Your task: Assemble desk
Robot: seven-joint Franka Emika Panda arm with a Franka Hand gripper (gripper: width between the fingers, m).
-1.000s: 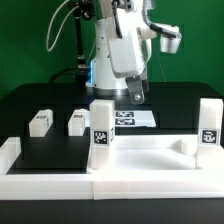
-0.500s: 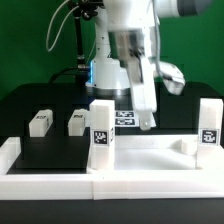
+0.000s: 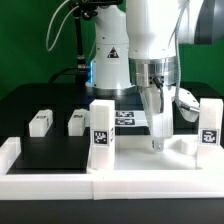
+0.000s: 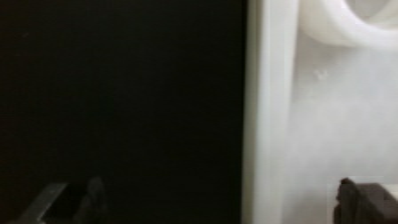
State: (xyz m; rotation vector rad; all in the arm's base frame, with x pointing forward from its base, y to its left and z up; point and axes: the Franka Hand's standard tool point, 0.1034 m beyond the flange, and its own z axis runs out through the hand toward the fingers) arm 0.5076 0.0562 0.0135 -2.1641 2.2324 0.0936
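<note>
White plastic forms the desk panel [image 3: 150,165], which lies flat on the black table [image 3: 55,150]. It lies in the near part of the scene toward the exterior view's right, rim upward.

Two legs stand upright on it, each showing a black-and-white tag. The left upright leg [image 3: 102,124] is at the panel's end toward the exterior view's left. The right upright leg [image 3: 209,122] is at the opposite end.

Two more legs lie loose on the table, well apart from the panel, toward the exterior view's left. The outer loose leg [image 3: 40,122] is farther out, and the inner loose leg [image 3: 76,121] is just beside it, nearer the middle. The marker board [image 3: 122,117] lies flat behind the left upright leg, near the arm's base. A long white bar [image 3: 40,187] edges the table's near side.

From the white arm [image 3: 150,40] the tool [image 3: 158,142] points straight down. Its tips are low over the panel's far edge, between the two upright legs and nearer the right one. Whether the tips touch the panel I cannot tell.

In the wrist view the tool [image 4: 217,198] is spread wide and holds nothing. One dark finger [image 4: 63,200] is over the black table and the other finger [image 4: 365,195] is over the white panel [image 4: 294,130]. The panel's rim runs between them. A round socket [image 4: 365,25] in the panel shows partly in that view, on the same side as the finger over the panel.
</note>
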